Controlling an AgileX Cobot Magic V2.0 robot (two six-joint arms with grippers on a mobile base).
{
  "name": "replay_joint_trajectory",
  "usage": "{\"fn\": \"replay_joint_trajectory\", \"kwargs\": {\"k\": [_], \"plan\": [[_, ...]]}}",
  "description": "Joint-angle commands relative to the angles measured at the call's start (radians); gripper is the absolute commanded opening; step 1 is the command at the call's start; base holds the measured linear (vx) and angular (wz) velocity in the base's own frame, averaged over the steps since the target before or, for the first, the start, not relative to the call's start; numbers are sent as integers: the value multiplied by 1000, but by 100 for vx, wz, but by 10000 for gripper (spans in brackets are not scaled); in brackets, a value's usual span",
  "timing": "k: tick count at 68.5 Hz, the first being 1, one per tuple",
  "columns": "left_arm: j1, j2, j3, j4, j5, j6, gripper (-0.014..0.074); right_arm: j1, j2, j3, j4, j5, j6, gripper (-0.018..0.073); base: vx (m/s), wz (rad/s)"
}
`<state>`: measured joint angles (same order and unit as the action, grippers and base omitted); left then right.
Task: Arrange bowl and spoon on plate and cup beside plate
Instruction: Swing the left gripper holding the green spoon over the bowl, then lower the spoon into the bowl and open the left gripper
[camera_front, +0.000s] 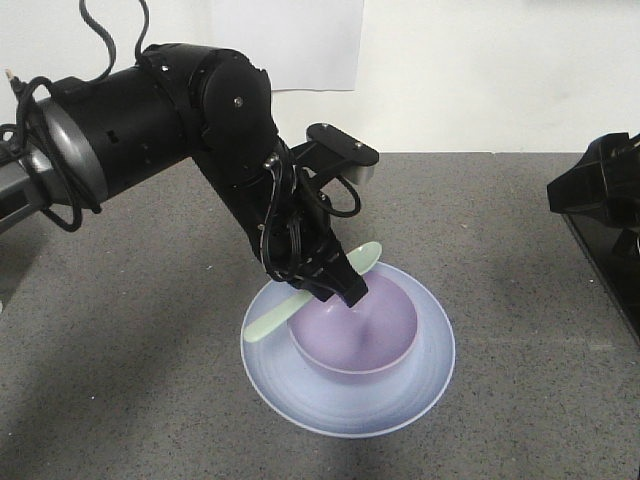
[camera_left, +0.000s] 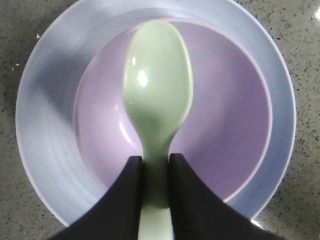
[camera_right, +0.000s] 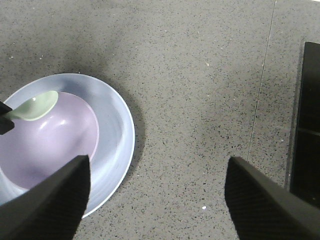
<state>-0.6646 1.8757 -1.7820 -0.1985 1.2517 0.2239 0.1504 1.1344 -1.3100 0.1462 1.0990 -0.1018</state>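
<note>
Mint spoon (camera_left: 157, 95) head-outward from left gripper (camera_left: 156, 162)

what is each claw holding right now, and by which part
The left claw is shut on the spoon, pinching its handle just behind the scoop, above the bowl. The right claw is open and holds nothing.

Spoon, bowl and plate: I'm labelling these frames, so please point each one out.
Spoon (camera_left: 157, 75): left wrist view, on the scoop.
Bowl (camera_left: 225, 125): left wrist view, on the inner wall right of the spoon.
Plate (camera_front: 380, 405): front view, on the bare near side.
</note>
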Motion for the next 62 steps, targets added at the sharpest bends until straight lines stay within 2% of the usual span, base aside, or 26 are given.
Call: {"fn": "replay_joint_trajectory", "kwargs": {"k": [1, 16, 62], "plan": [[-14, -48, -26, -16, 1, 5, -8, -6, -17, -24, 4, -64, 2, 542, 0, 0], [-28, -42, -26, 9, 1, 23, -8, -6, -17, -24, 5, -64, 9, 542, 0, 0], [-28, 2, -25, 0, 1, 9, -1, -6, -17, -24, 7, -64, 9, 542, 0, 0]]}}
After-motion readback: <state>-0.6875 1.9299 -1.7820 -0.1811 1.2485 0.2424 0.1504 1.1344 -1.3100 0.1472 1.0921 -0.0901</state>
